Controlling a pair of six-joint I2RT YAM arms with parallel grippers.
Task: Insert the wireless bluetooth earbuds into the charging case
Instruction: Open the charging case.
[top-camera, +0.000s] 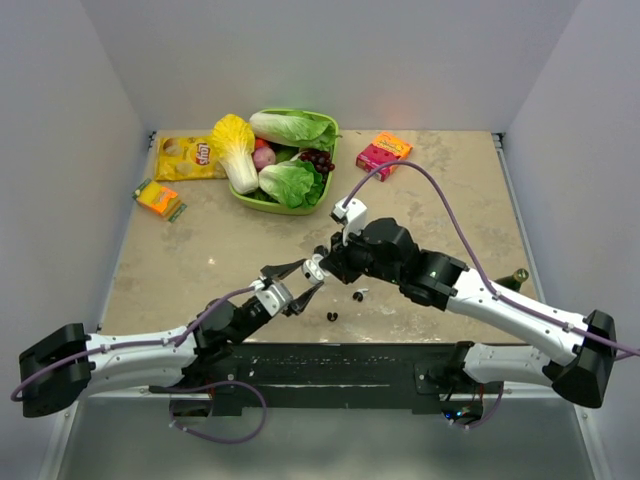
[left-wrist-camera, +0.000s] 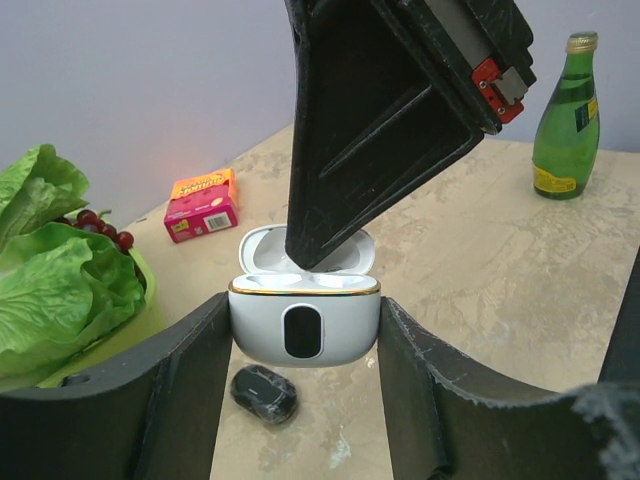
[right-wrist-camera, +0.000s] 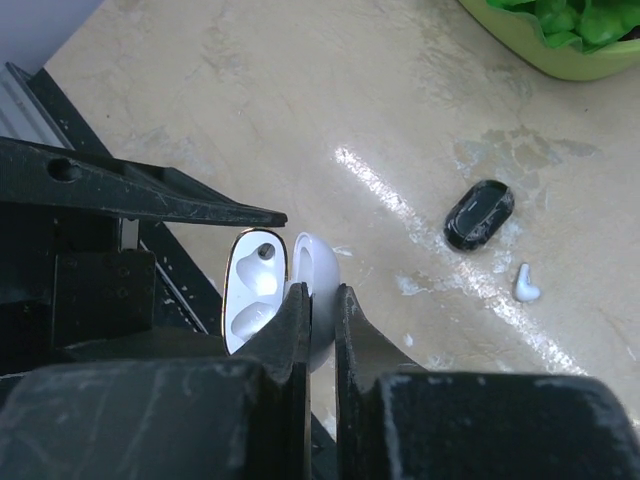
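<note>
The white charging case (left-wrist-camera: 304, 330) is held above the table, its lid (right-wrist-camera: 318, 262) open and both sockets empty. My left gripper (left-wrist-camera: 305, 322) is shut on the case body, one finger on each side; the top view shows it just left of centre (top-camera: 311, 277). My right gripper (right-wrist-camera: 322, 302) is shut on the open lid from above, and it also shows in the top view (top-camera: 326, 264). Two tiny black earbuds lie on the table in the top view, one (top-camera: 359, 294) right of the case, the other (top-camera: 331, 316) nearer the front. One earbud (left-wrist-camera: 264, 392) lies below the case; the right wrist view shows it too (right-wrist-camera: 479, 215).
A small white fleck (right-wrist-camera: 525, 285) lies beside the earbud. A green basket (top-camera: 250, 197) of lettuce, cabbage and grapes stands at the back. A pink box (top-camera: 383, 155), a chips bag (top-camera: 187, 157), an orange pack (top-camera: 158, 198) and a green bottle (left-wrist-camera: 564, 120) stand around.
</note>
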